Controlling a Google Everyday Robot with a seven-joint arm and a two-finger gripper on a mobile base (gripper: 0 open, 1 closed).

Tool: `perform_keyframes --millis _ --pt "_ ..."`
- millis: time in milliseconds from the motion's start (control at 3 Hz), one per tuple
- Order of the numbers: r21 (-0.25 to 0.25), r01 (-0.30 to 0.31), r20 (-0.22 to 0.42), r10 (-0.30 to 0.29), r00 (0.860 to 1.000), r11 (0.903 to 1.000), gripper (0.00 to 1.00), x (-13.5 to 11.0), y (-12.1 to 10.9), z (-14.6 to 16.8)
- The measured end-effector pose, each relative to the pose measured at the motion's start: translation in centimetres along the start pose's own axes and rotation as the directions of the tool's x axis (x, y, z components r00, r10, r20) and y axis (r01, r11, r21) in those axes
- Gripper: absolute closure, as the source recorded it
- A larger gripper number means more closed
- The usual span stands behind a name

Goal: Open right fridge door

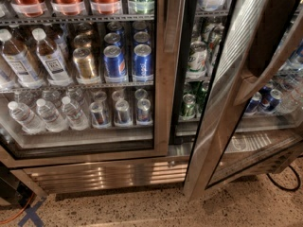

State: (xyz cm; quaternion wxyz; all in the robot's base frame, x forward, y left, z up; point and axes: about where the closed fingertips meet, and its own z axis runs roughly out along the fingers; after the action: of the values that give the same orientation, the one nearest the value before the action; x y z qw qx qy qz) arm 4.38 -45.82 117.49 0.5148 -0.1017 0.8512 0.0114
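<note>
Right, nearest us is the speckled floor (142, 212), with an orange cable (14, 215) and a blue tape cross (32, 212) at the lower left and a black cable (284, 186) looping at the lower right. Just above runs the fridge's steel grille (104, 174). Then the right door (213, 126): it stands ajar, its wide brushed frame slanting out from the cabinet towards us, bottom corner over the floor. Its handle (270, 74) crosses the glass on a diagonal, and blue cans (265, 100) show through the pane below it. The gripper (262, 56) is out of view; gripping or loose, I cannot tell. In the gap behind the door sit green-and-white cans (196, 58). The left door (163, 103) is closed, with water bottles (47, 115) and more cans (142, 63) on the shelves behind its glass.
</note>
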Motion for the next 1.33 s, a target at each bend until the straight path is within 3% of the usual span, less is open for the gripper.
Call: perform_keyframes --millis 333,667,1000,1333 --pt "0.000 0.000 0.000 0.000 1.000 1.0000 0.00 0.0 0.0 0.0" --pt "-0.079 -0.077 0.025 0.080 0.997 0.9939 0.00 0.1 0.3 1.0" --pt "-0.186 -0.154 0.035 0.163 0.986 0.9704 0.02 -0.3 1.1 3.4" --pt "-0.266 -0.191 0.035 0.208 0.978 0.9448 0.20 -1.2 2.1 5.6"
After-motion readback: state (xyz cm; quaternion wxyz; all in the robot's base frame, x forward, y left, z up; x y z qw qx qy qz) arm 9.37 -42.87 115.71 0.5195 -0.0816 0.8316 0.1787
